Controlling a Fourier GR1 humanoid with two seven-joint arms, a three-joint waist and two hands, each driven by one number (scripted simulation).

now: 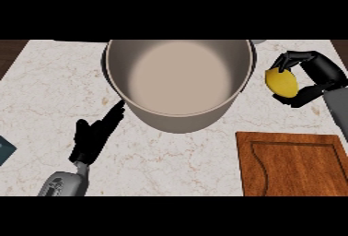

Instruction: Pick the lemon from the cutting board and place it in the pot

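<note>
A yellow lemon (281,82) is held in my right hand (314,73), whose fingers and thumb curl round it, at the right of the view just beside the pot's right rim. The large grey pot (180,78) fills the upper middle of the counter, and nothing shows inside it. The wooden cutting board (292,163) lies at the lower right with nothing on it. My left hand (95,136) is open at the lower left, fingers straight, with the fingertips close to the pot's lower-left wall.
The pale marble counter (48,92) stretches to the left of the pot. A dark blue object (5,150) pokes in at the left edge. Dark surface shows beyond the counter's top corners.
</note>
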